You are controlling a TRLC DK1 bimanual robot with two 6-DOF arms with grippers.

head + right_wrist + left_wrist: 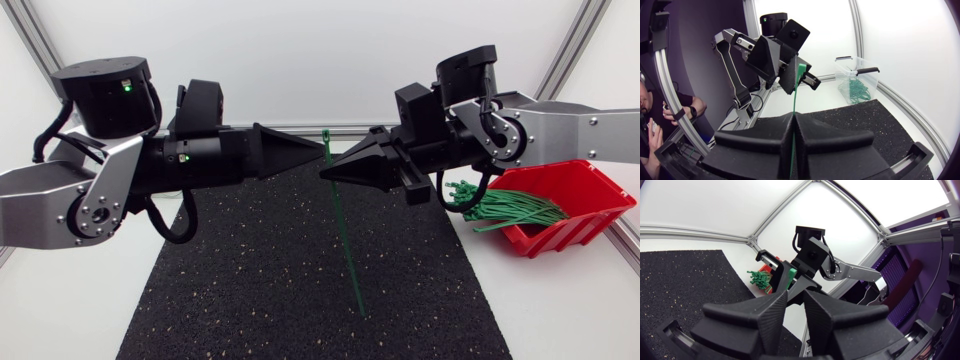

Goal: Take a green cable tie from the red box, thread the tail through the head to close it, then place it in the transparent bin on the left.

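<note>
Between left hand (316, 153) and right hand (328, 172), cable tie (345, 240) tail over open mat (240, 285).

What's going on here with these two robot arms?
Both arms meet above the black mat, the right one holding one green cable tie. The left tool is open beside its upper end and the right tool is shut on it just below, with the tail hanging straight down toward the mat. The tie is not yet threaded into a loop. Spare ties lie in the red box, and the transparent bin holds some green ties.
</note>
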